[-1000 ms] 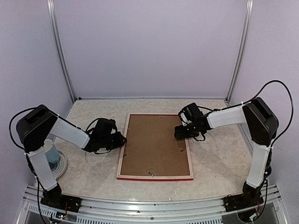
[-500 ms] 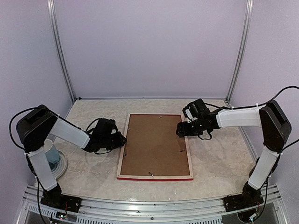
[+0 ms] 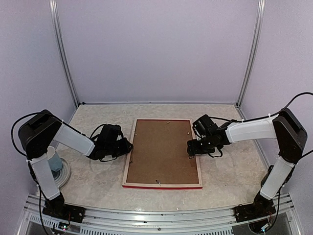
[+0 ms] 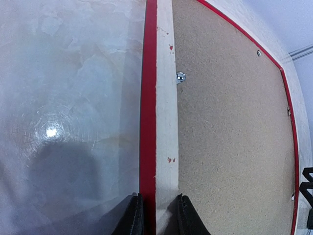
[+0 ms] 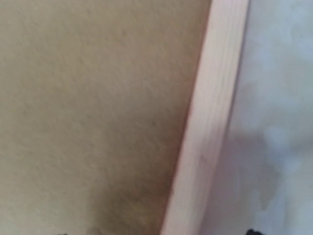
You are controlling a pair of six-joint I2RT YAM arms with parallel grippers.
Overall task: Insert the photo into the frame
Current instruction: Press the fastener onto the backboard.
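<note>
The photo shows in no view; whether it lies under the brown backing panel [image 3: 161, 152] cannot be told; the frame [image 3: 161, 186] lies face down mid-table with that panel seated in it. So, as I judge it, either the photo is in and only the metal clips [image 4: 180, 77] need setting, or the panel blocks the way and must come out. The left gripper [image 4: 157, 218] pinches the frame's left rail; the right gripper [image 3: 190, 151] hovers spread wide and empty over the right rail; a pale blue cup [image 3: 55, 160] stands well apart on the left.
</note>
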